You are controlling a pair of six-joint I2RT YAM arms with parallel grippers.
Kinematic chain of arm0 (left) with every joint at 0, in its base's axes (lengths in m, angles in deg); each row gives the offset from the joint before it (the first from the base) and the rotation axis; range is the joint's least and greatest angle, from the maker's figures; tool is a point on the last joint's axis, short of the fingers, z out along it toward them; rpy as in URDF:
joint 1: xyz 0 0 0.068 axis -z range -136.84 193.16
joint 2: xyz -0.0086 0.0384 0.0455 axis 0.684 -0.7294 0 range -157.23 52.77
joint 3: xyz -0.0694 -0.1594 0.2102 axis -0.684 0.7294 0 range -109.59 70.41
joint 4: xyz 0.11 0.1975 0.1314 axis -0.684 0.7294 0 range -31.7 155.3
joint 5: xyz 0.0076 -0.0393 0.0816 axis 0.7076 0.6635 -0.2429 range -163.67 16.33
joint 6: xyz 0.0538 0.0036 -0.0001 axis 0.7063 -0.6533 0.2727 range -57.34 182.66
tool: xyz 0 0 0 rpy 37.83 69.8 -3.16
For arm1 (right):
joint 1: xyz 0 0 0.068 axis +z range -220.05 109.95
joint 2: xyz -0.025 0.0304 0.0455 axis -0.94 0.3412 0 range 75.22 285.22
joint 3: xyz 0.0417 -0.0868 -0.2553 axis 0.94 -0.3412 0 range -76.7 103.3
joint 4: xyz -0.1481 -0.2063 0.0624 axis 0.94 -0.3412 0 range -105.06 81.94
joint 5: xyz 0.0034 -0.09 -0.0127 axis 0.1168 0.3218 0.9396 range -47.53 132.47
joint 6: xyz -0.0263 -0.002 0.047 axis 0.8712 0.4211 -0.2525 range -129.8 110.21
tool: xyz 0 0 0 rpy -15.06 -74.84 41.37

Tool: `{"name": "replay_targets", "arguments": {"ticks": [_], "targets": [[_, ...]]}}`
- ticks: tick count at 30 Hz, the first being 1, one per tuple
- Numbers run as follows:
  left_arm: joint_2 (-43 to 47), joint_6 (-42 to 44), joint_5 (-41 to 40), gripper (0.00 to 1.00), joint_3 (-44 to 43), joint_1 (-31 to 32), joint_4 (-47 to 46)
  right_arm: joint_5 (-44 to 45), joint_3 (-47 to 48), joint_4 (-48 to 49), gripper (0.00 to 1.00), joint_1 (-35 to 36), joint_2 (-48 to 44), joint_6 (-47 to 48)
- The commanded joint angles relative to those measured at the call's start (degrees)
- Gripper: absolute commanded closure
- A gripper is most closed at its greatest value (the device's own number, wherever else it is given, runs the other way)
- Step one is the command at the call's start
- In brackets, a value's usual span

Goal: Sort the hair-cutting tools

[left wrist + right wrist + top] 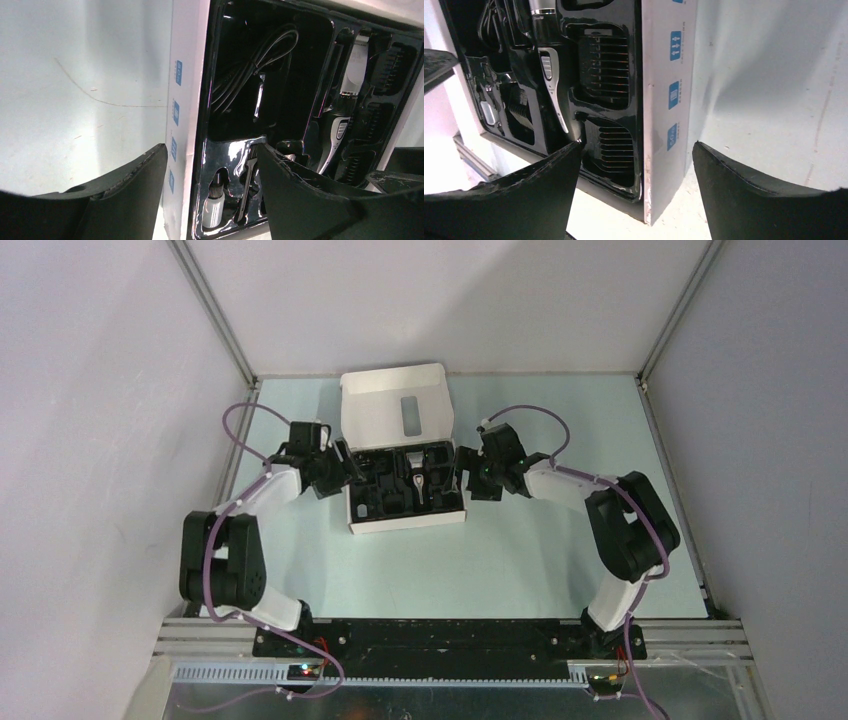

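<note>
The hair-cutting tools lie in the black tray of an open white box [405, 523]. In the left wrist view I see the coiled black cord [255, 60], the silver-and-black clipper [345, 115], a thin black brush [248, 185] and a comb attachment [390, 65]. My left gripper [210, 160] is open and straddles the box's left wall. One finger is outside and one is over the tray. My right gripper [636, 150] is open and straddles the right wall. Beside it lie the clipper [549, 65] and two comb attachments [604, 65].
The box lid [395, 405] stands open toward the back. A small white bottle with a black cap [214, 205] sits in the tray next to the brush. Grey walls enclose the pale table [560, 560] on three sides.
</note>
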Motion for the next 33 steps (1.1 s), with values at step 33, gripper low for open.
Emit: {"name": "replay_targets", "arguments": {"ticks": [33], "targets": [[11.1,-7.4,3.6,0.26,-0.8,15.5,-6.0,-1.9,-16.7,-11.6,0.03,-9.6,-35.9,3.8]]}}
